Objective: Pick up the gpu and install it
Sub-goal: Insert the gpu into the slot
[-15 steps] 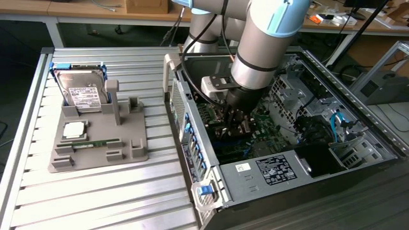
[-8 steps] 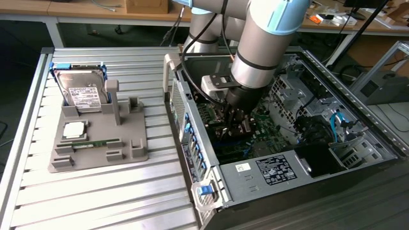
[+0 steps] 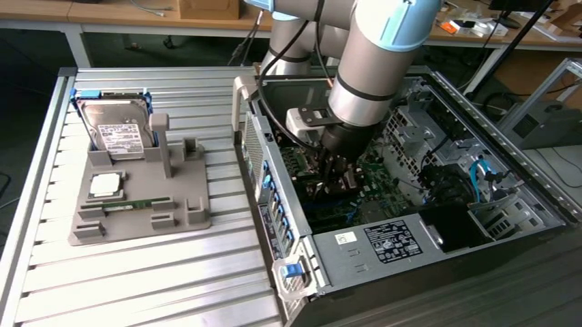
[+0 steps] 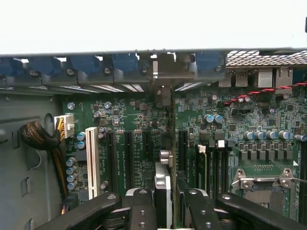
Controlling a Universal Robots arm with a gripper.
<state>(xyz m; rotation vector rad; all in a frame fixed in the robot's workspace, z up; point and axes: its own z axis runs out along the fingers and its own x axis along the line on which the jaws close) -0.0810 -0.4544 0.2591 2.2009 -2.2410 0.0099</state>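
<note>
My gripper (image 3: 333, 178) reaches down into the open computer case (image 3: 509, 129), just over the green motherboard (image 3: 369, 197). In the wrist view the gpu (image 4: 163, 184) is seen edge-on as a thin upright card between my two black fingers (image 4: 143, 211), and the gripper (image 4: 165, 206) is shut on it. The card stands over the row of black expansion slots (image 4: 128, 158). Its far end points at the slot openings in the case's rear wall (image 4: 160, 72). Whether its lower edge touches a slot I cannot tell.
A white slot (image 4: 92, 160), a cable bundle (image 4: 38, 136) and the processor socket (image 4: 264, 184) flank the card. On the exterior view's left, a grey holder (image 3: 182, 197) carries a hard drive (image 3: 118, 129), a processor (image 3: 105, 184) and a memory stick (image 3: 127, 202). The power supply (image 3: 391, 242) fills the case's near corner.
</note>
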